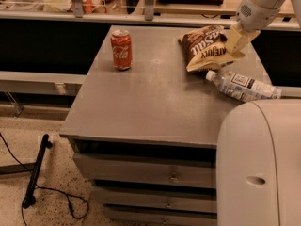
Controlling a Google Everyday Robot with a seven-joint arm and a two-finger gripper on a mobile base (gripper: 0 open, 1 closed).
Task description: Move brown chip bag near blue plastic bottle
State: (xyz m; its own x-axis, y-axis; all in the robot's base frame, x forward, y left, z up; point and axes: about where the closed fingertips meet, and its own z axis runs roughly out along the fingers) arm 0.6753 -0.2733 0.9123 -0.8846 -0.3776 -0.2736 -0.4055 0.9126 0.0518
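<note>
Overhead, reaching in from the upper right corner: a white, rounded robot arm (261, 1), angled down and leftward toward the back right of the grey metal cabinet top (150, 102). Ending in a cream two-finger gripper (239, 40), low over the surface near its right rear edge. Clenched on the right-hand edge of the crinkly dark brown chip bag (204, 48), fingers pointing down and to the left. Holding that bag tilted, white lettering upward and yellow band toward the front, lower edge at or just above the cabinet top; cannot tell which.

Just in front of the bag and the gripper, lying on its side: the clear, pale blue plastic bottle (244, 86), white cap (211, 74) pointing left and very near the bag's yellow end, white label with dark print turned up. Cannot tell what, if anything, fills the bottle. Well apart to the left, standing upright toward the back: a red soda can (121, 50). Below the cabinet top, grey drawers (141, 171), all pushed shut, contents hidden. Filling the lower right foreground, just below the bottle: a bulky white robot body shell (261, 168).
</note>
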